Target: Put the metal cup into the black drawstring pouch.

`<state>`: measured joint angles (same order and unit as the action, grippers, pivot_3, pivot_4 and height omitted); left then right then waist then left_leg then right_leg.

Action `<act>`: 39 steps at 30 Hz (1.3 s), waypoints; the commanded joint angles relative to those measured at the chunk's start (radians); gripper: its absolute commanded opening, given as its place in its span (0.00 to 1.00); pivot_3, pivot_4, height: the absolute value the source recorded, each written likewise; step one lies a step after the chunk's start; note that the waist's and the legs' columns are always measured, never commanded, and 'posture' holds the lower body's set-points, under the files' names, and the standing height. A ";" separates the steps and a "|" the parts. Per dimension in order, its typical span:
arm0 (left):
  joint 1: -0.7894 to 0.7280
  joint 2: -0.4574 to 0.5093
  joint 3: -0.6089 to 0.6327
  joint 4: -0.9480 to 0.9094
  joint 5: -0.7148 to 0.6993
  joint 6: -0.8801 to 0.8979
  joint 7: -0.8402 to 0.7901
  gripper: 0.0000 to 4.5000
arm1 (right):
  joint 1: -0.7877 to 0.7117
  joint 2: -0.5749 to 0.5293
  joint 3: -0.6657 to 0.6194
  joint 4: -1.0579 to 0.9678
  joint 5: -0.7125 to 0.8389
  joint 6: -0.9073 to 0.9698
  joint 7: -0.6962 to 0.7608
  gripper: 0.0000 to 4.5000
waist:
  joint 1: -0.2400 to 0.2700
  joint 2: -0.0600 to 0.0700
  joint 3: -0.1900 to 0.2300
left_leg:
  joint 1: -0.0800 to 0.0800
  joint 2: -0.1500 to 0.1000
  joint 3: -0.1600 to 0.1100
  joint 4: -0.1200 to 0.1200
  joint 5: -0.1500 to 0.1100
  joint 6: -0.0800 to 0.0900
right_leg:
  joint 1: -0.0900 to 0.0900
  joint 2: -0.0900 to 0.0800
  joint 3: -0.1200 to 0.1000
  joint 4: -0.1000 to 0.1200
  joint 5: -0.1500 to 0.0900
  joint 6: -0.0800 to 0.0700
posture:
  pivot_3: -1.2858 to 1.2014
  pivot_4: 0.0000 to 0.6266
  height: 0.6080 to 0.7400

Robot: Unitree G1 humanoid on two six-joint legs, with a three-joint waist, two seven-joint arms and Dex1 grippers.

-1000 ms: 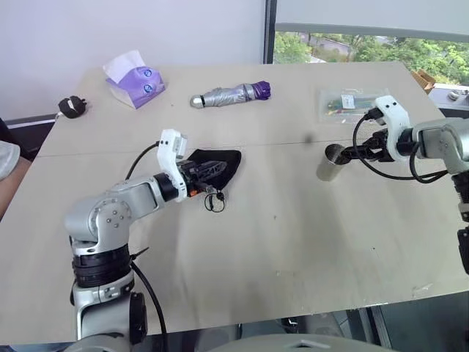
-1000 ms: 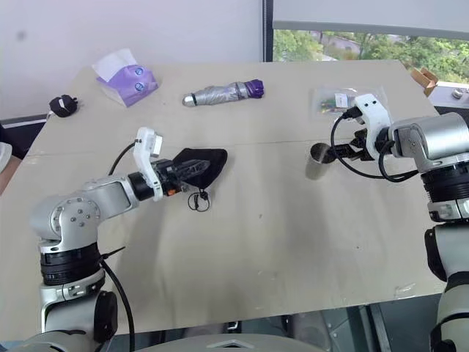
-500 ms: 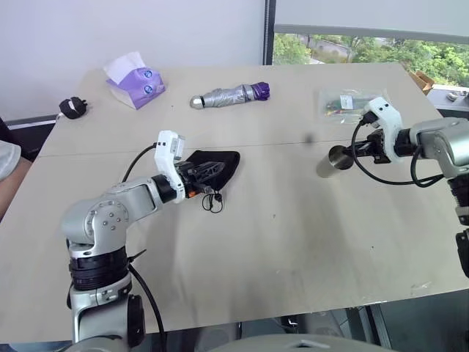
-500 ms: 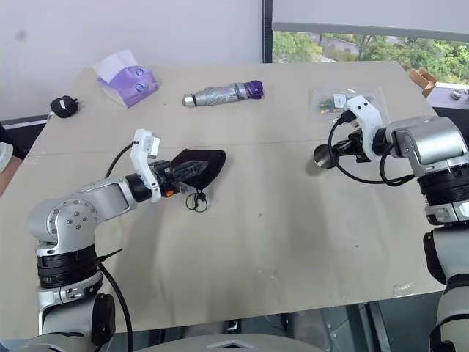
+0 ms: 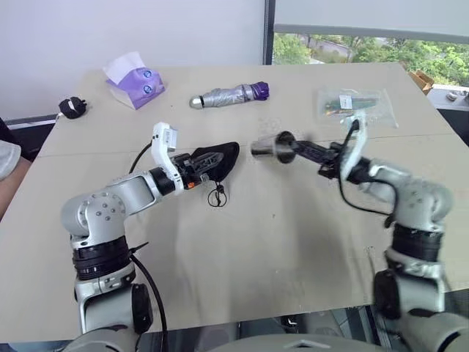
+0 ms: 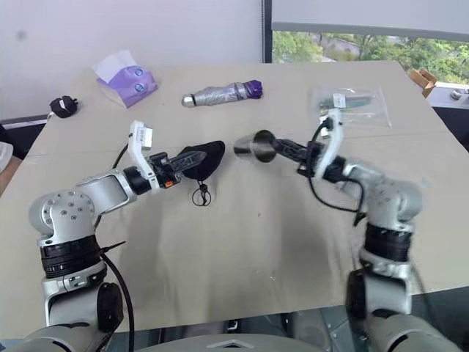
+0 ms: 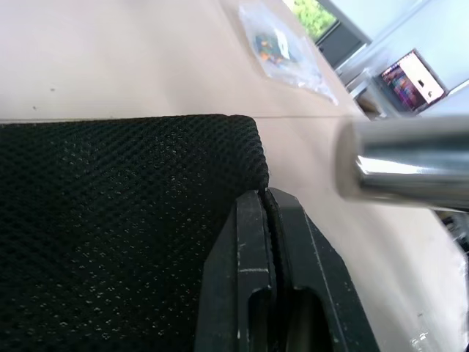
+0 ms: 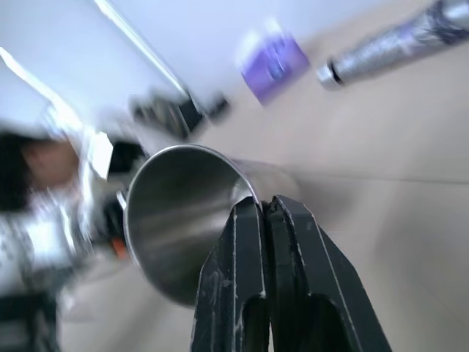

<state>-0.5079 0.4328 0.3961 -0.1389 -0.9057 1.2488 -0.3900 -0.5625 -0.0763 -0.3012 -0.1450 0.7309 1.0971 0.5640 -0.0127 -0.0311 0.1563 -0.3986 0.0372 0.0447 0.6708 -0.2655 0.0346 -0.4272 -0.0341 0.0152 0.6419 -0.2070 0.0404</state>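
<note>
Tabletop [image 5: 293, 249]: carries both arms' work. Black drawstring pouch [image 5: 220, 155]: raised at its mouth edge, pinched by the left gripper [image 5: 199, 163] fingers. Metal cup [image 5: 267, 147]: airborne just beside the pouch, its rim clamped by the right gripper [image 5: 297, 150] fingers.

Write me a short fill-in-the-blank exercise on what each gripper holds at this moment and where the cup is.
1. The right gripper is shut on the rim of the ____.
2. The left gripper pinches the edge of the black ____ pouch.
3. The metal cup is held sideways, ____ the table, just right of the pouch.

Missing words: metal cup; drawstring; above
</note>
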 commanded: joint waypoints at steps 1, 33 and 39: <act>-0.032 -0.005 0.039 -0.004 -0.043 0.016 0.033 0.00 | 0.004 0.082 0.005 0.009 0.022 -0.127 -0.043 0.01 | 0.000 0.000 0.000 | 0.000 0.000 0.000 0.000 0.000 0.000 | 0.000 -0.001 0.000 0.000 0.000 0.000 | 0.52 0.24 1.00; -0.067 0.012 0.047 -0.020 -0.230 0.081 0.171 0.00 | -0.010 0.091 0.426 0.308 -0.304 -0.578 0.034 0.01 | -0.007 0.000 0.000 | 0.001 -0.001 0.001 -0.001 0.001 -0.001 | -0.001 0.000 0.001 0.000 0.000 0.000 | 0.52 0.24 1.00; -0.017 0.023 -0.007 -0.093 -0.247 0.090 0.158 0.00 | -0.151 0.164 0.539 0.543 -0.505 -0.791 -0.010 0.01 | -0.022 0.000 0.000 | 0.000 0.000 0.001 -0.002 0.004 -0.007 | -0.002 0.000 0.001 0.000 0.000 0.000 | 0.52 0.24 1.00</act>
<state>-0.5295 0.4520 0.4039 -0.1797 -1.1219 1.3376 -0.2146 -0.6613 0.0703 0.2004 0.3711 0.2875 0.3876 0.5736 -0.0345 -0.0314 0.1561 -0.3986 0.0372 0.0452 0.6683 -0.2616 0.0276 -0.4297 -0.0341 0.0159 0.6420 -0.2070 0.0400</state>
